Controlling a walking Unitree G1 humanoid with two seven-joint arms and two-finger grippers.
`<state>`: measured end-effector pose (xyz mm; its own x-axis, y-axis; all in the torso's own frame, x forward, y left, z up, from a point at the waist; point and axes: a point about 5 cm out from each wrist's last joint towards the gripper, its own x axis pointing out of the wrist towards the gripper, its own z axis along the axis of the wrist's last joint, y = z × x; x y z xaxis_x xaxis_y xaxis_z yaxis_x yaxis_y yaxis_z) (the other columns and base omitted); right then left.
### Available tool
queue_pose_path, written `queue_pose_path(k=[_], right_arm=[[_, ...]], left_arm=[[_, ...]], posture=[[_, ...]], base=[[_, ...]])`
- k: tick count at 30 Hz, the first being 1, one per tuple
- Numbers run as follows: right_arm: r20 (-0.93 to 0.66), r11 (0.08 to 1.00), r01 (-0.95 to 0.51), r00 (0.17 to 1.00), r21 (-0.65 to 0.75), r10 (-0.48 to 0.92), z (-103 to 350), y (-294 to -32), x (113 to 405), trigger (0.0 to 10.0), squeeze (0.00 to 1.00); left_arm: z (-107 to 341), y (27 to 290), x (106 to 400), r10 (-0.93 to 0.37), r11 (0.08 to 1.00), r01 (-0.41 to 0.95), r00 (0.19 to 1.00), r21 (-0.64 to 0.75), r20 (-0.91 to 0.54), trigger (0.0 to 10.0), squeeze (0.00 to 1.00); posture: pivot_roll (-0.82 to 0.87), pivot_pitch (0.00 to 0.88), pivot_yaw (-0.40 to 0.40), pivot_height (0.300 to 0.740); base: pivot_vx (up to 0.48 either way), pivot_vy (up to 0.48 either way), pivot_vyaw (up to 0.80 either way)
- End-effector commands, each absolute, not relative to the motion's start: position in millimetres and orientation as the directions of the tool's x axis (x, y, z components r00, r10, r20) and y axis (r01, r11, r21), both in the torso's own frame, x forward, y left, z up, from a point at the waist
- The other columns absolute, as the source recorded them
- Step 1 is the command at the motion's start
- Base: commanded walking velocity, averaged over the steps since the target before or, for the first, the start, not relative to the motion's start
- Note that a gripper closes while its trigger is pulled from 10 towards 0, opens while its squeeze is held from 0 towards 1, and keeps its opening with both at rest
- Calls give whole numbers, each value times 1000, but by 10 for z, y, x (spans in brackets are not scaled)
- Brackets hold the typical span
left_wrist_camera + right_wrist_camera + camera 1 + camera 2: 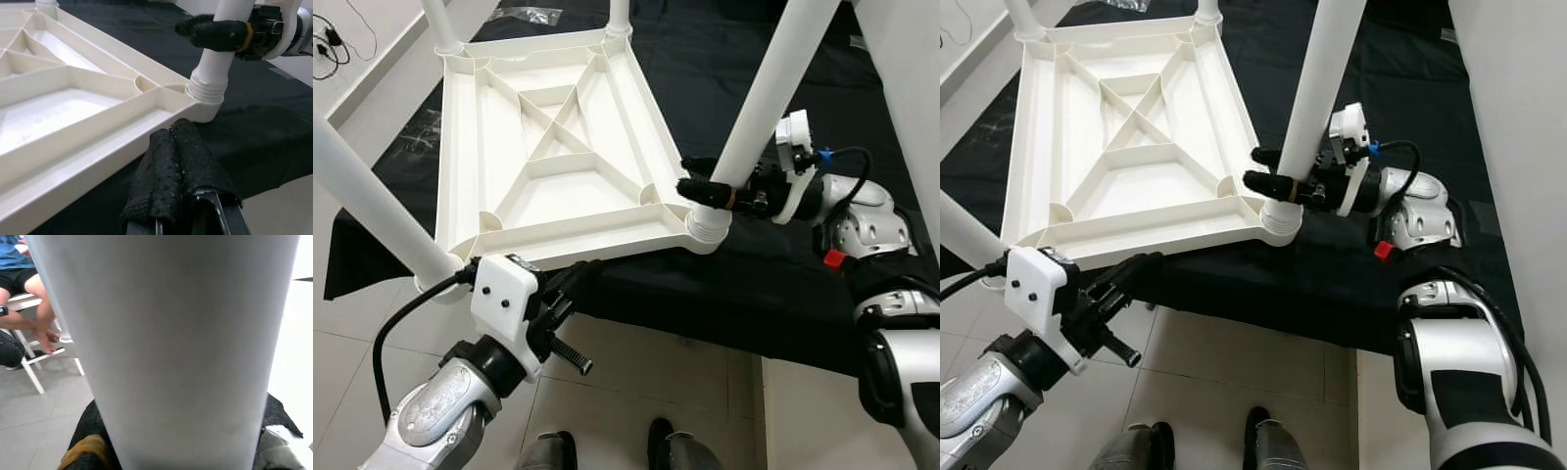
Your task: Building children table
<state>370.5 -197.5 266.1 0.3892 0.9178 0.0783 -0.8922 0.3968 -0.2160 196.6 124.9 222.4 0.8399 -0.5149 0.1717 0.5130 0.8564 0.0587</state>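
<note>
Black cloth [783, 284] bears one upturned tabletop [548, 147], four legs; right tool [700, 186] clamps one leg [773, 88], left tool [171, 171] closed, empty.

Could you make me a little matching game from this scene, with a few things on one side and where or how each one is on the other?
Things:
1. tabletop
2. right gripper
3. left gripper
4. black cloth

States:
A. shut, at the tabletop's near edge
B. lying upside down, ribs facing up
C. spread beneath the tabletop
D. clamped on the white leg just above its corner socket

Pairs: 1-B, 2-D, 3-A, 4-C
</note>
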Motion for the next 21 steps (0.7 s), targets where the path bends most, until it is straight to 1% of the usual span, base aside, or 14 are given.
queue_pose_path(k=[1, 3, 4, 6, 7, 8, 9, 11, 14, 15, 16, 19, 20, 21], right_arm=[[57, 505, -842, 504, -188, 862, 2459, -1981, 3735, 0, 0], [57, 505, -842, 504, -188, 862, 2459, -1981, 3735, 0, 0], [-29, 942, -258, 966, -216, 258, 1982, -1797, 3698, 0, 0], [-29, 942, -258, 966, -216, 258, 1982, -1797, 3698, 0, 0], [-53, 967, -172, 985, -186, 165, 1819, -1631, 3438, 0, 0], [-53, 967, -172, 985, -186, 165, 1819, -1631, 3438, 0, 0], [-77, 981, -137, 989, -135, 128, 1730, -1531, 3223, 0, 0], [-59, 973, -200, 979, -118, 194, 1755, -1453, 3171, 0, 0], [15, 970, -200, 979, -140, 205, 1957, -1434, 3364, 0, 0], [15, 962, -224, 973, -155, 228, 1994, -1412, 3394, 3333, 0], [22, 962, -227, 972, -154, 233, 2019, -1402, 3410, 10000, 0], [36, 955, -257, 964, -149, 265, 2069, -1367, 3432, 10000, 0], [61, 953, -288, 954, -99, 295, 2129, -1309, 3400, 10000, 404], [70, 919, -387, 917, -77, 392, 2178, -1215, 3362, 10000, 1000]], left_arm=[[2162, 1233, 1956, -527, 849, 525, 838, 54, 143, 10000, 0], [2162, 1233, 1956, -527, 849, 525, 838, 54, 143, 10000, 0], [2182, 1234, 1983, -511, 859, 509, 845, 54, 159, 10000, 0], [2182, 1234, 1983, -511, 859, 509, 845, 54, 159, 10000, 0], [2201, 1242, 2000, -502, 864, 501, 848, 50, 171, 10000, 0], [2201, 1242, 2000, -502, 864, 501, 848, 50, 171, 10000, 0], [2215, 1246, 2011, -495, 867, 496, 850, 41, 183, 10000, 0], [2211, 1228, 2033, -502, 863, 504, 845, 40, 185, 10000, 0], [2213, 1173, 2085, -528, 846, 531, 827, 43, 194, 10000, 0], [2225, 1171, 2093, -528, 846, 531, 825, 45, 200, 10000, 0], [2234, 1176, 2098, -524, 849, 527, 827, 45, 205, 10000, 0], [2242, 1185, 2108, -516, 854, 519, 830, 45, 211, 10000, 0], [2236, 1187, 2104, -513, 855, 516, 832, 44, 210, 10000, 0], [2229, 1185, 2096, -513, 856, 516, 833, 43, 208, 10000, 0]], posture=[[112, 297, -63, 740], [112, 297, -63, 740], [126, 289, -68, 740], [126, 289, -68, 740], [99, 294, -61, 740], [99, 294, -61, 740], [93, 290, -59, 740], [94, 272, -52, 740], [83, 249, -56, 740], [83, 249, -56, 740], [83, 249, -56, 740], [80, 251, -64, 740], [75, 251, -65, 740], [77, 250, -65, 740]], base=[[0, 0, 0], [0, 0, 0], [0, 0, 0], [0, 0, 0], [0, 0, 0], [0, 0, 0], [0, 0, 0], [0, 0, 0], [0, 0, 0], [0, 0, 0], [0, 0, 0], [0, 0, 0], [0, 0, 0], [0, 0, 0]])
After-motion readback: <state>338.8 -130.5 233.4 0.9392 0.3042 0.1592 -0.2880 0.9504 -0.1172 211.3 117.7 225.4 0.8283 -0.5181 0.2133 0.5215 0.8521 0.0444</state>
